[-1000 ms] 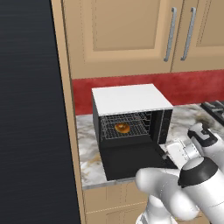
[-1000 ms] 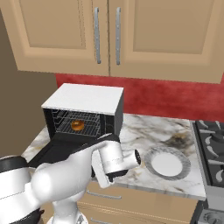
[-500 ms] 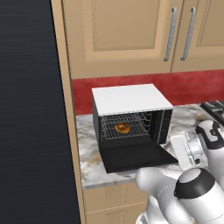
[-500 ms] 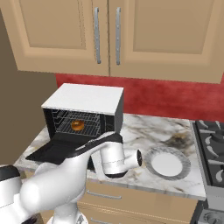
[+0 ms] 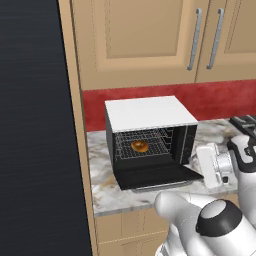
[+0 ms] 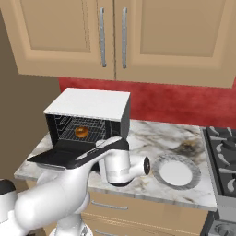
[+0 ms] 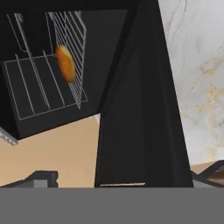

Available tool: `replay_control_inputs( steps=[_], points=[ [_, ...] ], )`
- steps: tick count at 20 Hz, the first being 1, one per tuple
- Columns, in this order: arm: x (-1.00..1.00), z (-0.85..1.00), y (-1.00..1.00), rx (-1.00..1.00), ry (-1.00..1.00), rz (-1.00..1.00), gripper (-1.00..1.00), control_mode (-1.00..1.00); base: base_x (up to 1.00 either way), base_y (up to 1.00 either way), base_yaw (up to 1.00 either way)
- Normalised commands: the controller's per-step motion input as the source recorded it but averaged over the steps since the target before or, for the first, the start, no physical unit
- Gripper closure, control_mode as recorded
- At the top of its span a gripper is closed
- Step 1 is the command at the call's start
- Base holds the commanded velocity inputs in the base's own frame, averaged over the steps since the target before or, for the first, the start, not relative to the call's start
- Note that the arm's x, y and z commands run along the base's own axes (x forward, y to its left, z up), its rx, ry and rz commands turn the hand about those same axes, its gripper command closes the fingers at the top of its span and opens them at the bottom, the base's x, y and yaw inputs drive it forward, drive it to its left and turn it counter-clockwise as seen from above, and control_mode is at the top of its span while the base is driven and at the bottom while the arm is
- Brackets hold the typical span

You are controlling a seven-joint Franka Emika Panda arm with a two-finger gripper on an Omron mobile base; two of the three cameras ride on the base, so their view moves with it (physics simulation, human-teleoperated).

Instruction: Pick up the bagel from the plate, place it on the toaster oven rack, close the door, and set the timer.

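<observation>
i see the bagel (image 5: 139, 146) lying on the wire rack (image 5: 150, 141) inside the black toaster oven (image 5: 150, 137), roughly in the middle of the grid and clear of the side walls; from the right base camera it sits the same way (image 6: 81, 132) on the rack (image 6: 90, 130). the door (image 5: 157, 176) is partly raised, tilted up over the front of the marble worktop (image 5: 102, 192), and in the right base view it shows as a dark slab (image 6: 55, 158) just left of my arm. the plate (image 6: 176, 171) rests bare on the worktop to the right of the oven, well apart from it and near the stove. my jaws stand wide apart with the edge of the door between them; the hand sits low in front of the oven's right side, beside the outer edge of the door. through the hand camera the scene is rolled sideways: the bagel (image 7: 65, 63) shows edge-on against the rack (image 7: 70, 52), and the door (image 7: 140, 109) runs as a broad dark band up the middle, with marble beyond it.
</observation>
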Motion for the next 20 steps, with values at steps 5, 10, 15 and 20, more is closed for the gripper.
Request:
replay_control_inputs(
  steps=[5,10,15,20],
  points=[
    [0.58,0.00,0.37,0.00,-0.02,-0.17,-1.00,-1.00,0.00,0.00,0.00],
    [0.73,0.07,0.47,0.00,-0.06,-0.19,-1.00,-1.00,0.00,0.00,0.00],
    [0.69,0.10,0.46,0.00,-0.08,-0.19,-1.00,-1.00,0.00,0.00,0.00],
    [0.65,0.00,0.47,0.00,-0.02,-0.20,-1.00,-1.00,0.00,0.00,0.00]
  ],
)
